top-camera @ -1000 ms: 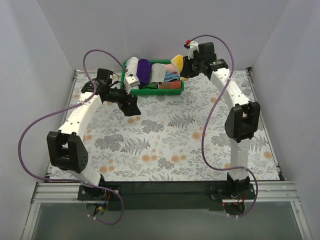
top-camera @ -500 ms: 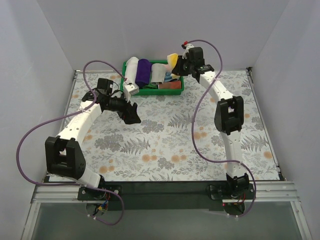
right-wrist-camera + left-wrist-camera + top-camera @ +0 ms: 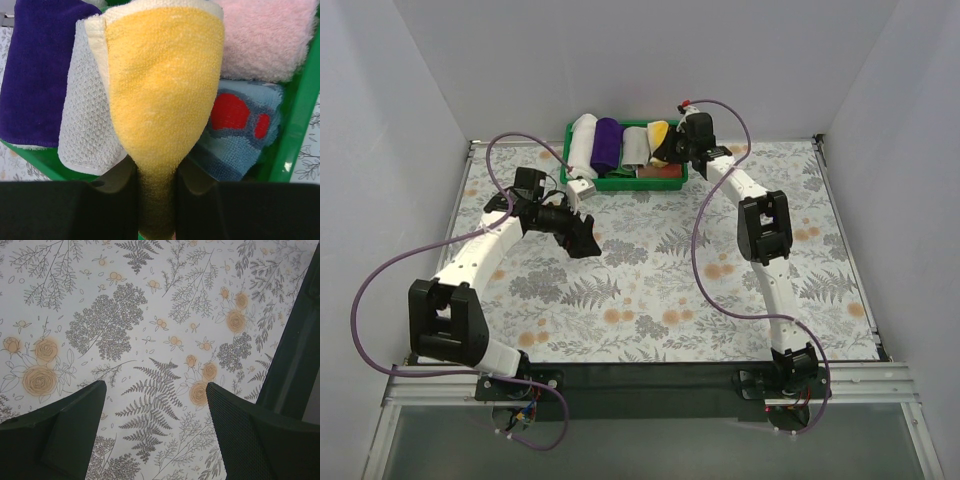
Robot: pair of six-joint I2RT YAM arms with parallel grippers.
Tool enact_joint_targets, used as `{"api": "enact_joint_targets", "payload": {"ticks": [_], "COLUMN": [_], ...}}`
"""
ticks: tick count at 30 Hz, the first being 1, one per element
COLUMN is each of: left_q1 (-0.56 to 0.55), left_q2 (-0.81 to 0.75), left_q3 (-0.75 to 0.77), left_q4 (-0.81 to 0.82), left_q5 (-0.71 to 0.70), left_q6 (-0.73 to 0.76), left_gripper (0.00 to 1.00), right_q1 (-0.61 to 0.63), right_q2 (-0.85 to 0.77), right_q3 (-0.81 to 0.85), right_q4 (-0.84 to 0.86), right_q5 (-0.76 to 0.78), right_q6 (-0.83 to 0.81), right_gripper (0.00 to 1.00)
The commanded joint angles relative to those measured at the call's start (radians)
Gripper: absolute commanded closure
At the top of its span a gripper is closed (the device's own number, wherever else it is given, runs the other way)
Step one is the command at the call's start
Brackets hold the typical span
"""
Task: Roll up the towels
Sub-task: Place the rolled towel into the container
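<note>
My right gripper (image 3: 156, 200) is shut on the yellow towel (image 3: 165, 85), a short roll pinched at its near end. The roll lies in the green basket (image 3: 295, 115), against the light grey towel roll (image 3: 90, 125) on its left. In the top view the yellow towel (image 3: 658, 133) sits beside the grey towel (image 3: 635, 143) in the basket (image 3: 620, 184), with the right gripper (image 3: 672, 150) at the basket's right part. My left gripper (image 3: 582, 240) is open and empty above the floral table cover; its fingers (image 3: 75, 430) show only the cover between them.
The basket also holds a purple roll (image 3: 607, 143) and a white roll (image 3: 584, 135) to the left. A pink folded cloth (image 3: 265, 35) and a blue cloth with red patches (image 3: 240, 135) lie at its right. White walls ring the table.
My right gripper has moved left and down with the yellow towel, from above the basket's right end into the basket beside the grey roll. My left arm has drawn back slightly.
</note>
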Motion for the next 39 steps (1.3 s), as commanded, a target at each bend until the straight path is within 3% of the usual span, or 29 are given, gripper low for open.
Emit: {"api": "enact_joint_targets", "payload": {"ticks": [1,14,23,24,26,27,35,37,39], "left_q1": [0.008,0.01,0.01,0.011,0.011,0.011,0.011,0.011,0.01], "left_q2": [-0.051,-0.048,-0.049,-0.048,-0.043,-0.042,-0.037,-0.046,-0.051], "left_q3": [-0.017,-0.039,-0.048,-0.048,-0.043,-0.043,-0.043,-0.049,-0.055], "left_q4": [0.024,0.051,0.05,0.05,0.048,0.048,0.059,0.064,0.067], "left_q5": [0.013,0.03,0.033,0.033,0.034,0.038,0.047,0.048,0.048], "left_q6": [-0.004,-0.01,-0.013,-0.011,-0.011,-0.01,-0.016,-0.019,-0.021], "left_gripper": [0.24,0.24,0.24,0.23,0.23,0.23,0.24,0.24,0.23], "right_q1": [0.023,0.021,0.021,0.021,0.02,0.02,0.02,0.02,0.021], "right_q2": [0.01,-0.056,-0.013,-0.012,-0.015,-0.024,-0.075,-0.087,-0.098], "right_q3": [0.046,-0.012,-0.062,-0.062,-0.063,-0.062,-0.04,-0.04,-0.043], "right_q4": [0.083,0.059,0.043,0.043,0.039,0.036,-0.013,-0.029,-0.036], "right_q5": [-0.019,-0.07,-0.033,-0.029,-0.018,-0.012,0.059,0.08,0.085], "right_q6": [0.051,0.218,0.216,0.207,0.2,0.19,0.144,0.135,0.129], "right_gripper": [0.99,0.99,0.98,0.89,0.85,0.77,0.59,0.46,0.44]}}
